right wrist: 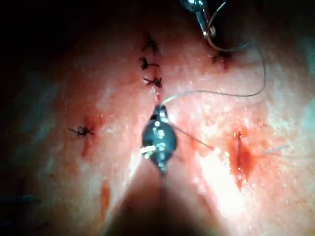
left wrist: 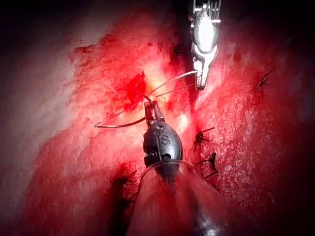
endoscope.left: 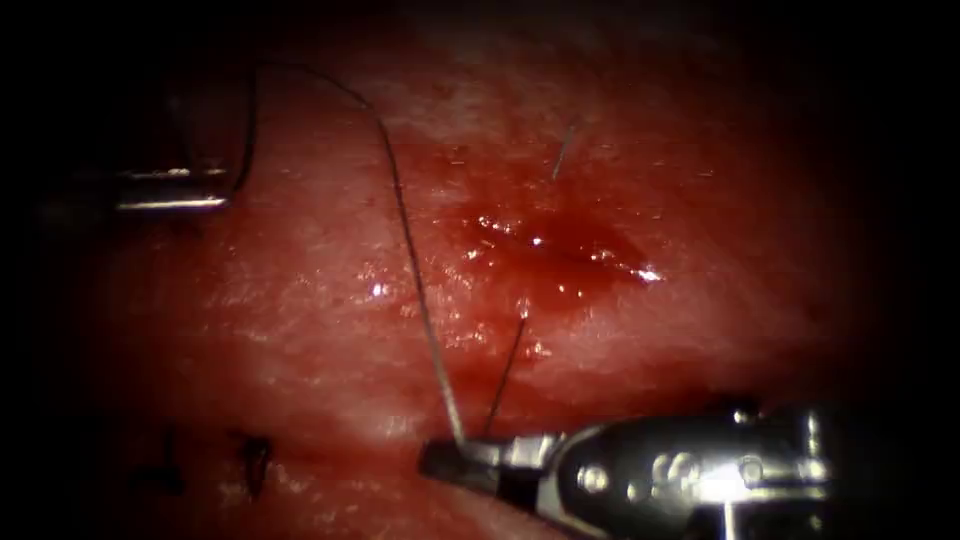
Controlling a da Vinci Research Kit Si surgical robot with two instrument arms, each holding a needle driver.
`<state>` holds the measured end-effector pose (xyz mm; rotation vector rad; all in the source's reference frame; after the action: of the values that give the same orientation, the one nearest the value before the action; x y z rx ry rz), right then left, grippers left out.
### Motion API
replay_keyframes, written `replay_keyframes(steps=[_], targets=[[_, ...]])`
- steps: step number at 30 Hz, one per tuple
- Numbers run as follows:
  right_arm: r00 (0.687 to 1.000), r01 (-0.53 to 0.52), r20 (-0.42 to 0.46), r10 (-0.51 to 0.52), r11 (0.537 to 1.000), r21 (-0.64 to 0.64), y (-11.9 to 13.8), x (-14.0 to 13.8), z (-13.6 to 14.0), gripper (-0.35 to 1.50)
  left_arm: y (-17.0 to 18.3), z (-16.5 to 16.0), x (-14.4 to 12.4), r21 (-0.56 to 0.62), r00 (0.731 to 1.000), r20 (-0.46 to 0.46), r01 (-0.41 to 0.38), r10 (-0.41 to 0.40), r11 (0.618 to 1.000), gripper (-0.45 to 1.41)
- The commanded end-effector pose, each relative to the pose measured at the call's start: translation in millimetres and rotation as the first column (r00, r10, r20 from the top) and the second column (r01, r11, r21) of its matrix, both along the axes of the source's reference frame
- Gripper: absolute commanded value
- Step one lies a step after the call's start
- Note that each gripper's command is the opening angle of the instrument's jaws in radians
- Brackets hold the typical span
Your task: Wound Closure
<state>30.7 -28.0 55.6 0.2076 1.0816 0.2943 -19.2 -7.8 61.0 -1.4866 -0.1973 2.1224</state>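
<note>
Both tools (endoscope.left: 455,462) (endoscope.left: 215,190) on thread (endoscope.left: 415,280), needle (left wrist: 118,124) leftward.

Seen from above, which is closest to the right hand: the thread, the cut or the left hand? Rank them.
1. Thread: gripped in the right hand, left of the cut.
2. Cut: centre, farther up.
3. Left hand: far upper left, holding the needle near one end.
</note>
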Motion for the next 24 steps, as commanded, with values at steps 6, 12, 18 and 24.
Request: replay_keyframes(steps=[6, 12, 18, 24], targets=[[0.999, -0.032, 0.025, 0.035, 0.994, -0.104, 1.2, -1.1, 2.5, 1.48, -0.8, 0.5, -0.5, -0.003, 1.0, -0.001, -0.003, 0.003, 1.0, -0.45], [0.999, 0.019, 0.052, -0.011, 0.987, -0.158, 3.6, -9.1, 3.2, 1.36, -0.8, 1.1, -0.1, -0.007, 1.0, -0.001, -0.005, 0.005, 1.0, -0.45], [0.976, -0.217, 0.028, 0.216, 0.975, 0.036, 8.9, -13.3, 6.5, 1.15, -1.1, 1.6, -0.6, -0.012, 1.0, -0.005, 0.0, 0.0, 1.0, -0.45], [0.917, -0.386, -0.016, 0.398, 0.897, 0.218, 14.4, -12.3, 12.4, 1.03, -1.5, 1.9, -0.9, -0.02, 1.0, -0.002, -0.007, 0.007, 1.0, -0.45]])
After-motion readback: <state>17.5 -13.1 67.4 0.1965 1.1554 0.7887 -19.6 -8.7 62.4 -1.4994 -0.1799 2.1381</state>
